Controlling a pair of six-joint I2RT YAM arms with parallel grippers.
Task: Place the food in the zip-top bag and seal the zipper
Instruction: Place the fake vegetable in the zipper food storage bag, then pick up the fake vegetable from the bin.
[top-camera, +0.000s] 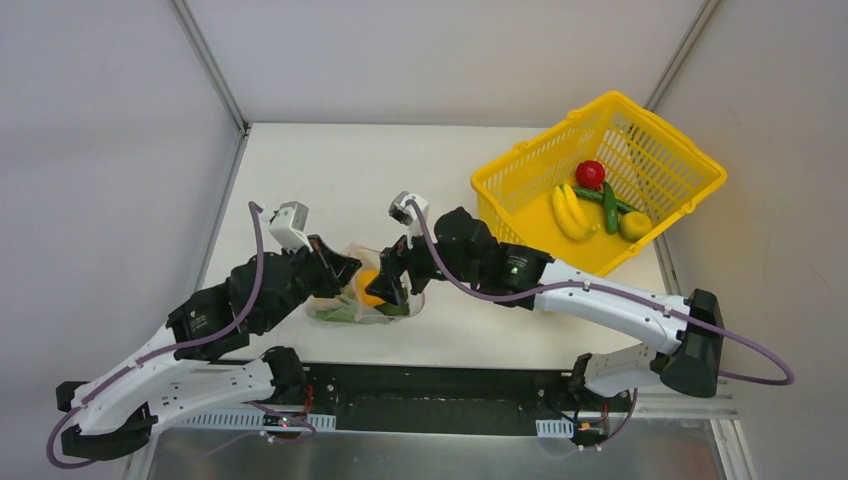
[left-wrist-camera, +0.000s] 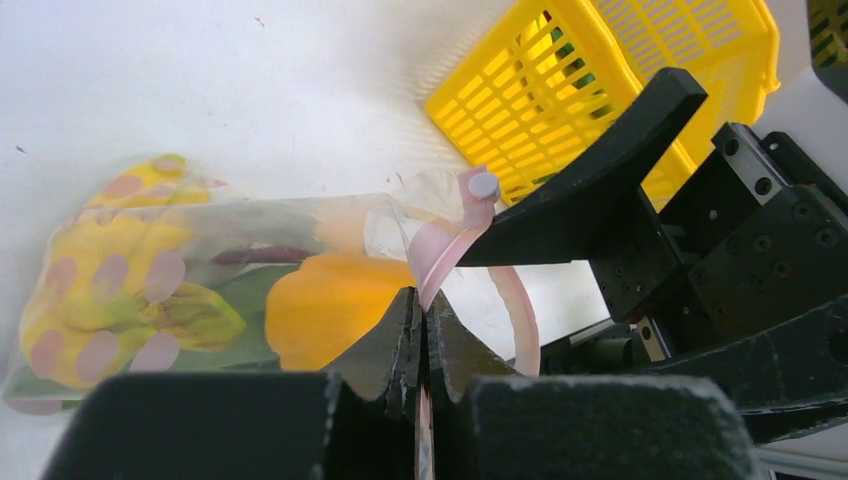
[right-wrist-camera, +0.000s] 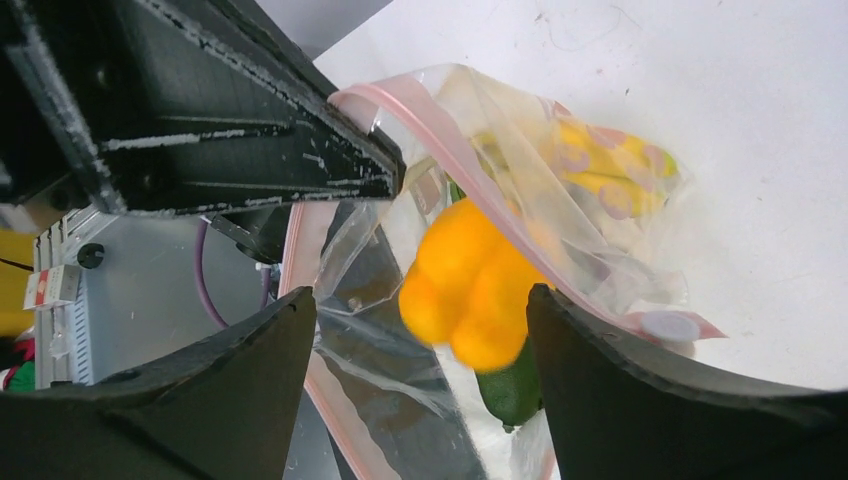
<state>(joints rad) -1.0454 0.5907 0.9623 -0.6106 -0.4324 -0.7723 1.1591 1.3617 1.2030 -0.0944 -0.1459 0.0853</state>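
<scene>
The clear zip-top bag (top-camera: 362, 305) lies on the table between my two grippers, its mouth held up. My left gripper (top-camera: 338, 272) is shut on the red-pink zipper strip (left-wrist-camera: 447, 250), pinched between its jaws (left-wrist-camera: 422, 302). My right gripper (top-camera: 392, 283) is open at the bag mouth. The orange pepper (right-wrist-camera: 468, 288) sits blurred between its spread fingers (right-wrist-camera: 420, 300), touching neither, above a green piece (right-wrist-camera: 515, 392). It also shows inside the bag in the left wrist view (left-wrist-camera: 330, 312), next to yellow food (left-wrist-camera: 110, 290). The tomato (top-camera: 590, 173), banana bunch (top-camera: 570, 212) and green pods (top-camera: 608, 205) lie in the basket.
The yellow mesh basket (top-camera: 520, 170) stands at the back right, tilted, with a yellow-green piece (top-camera: 635, 225) in its near corner. White walls close the table at back and sides. The arm bases sit along the near edge.
</scene>
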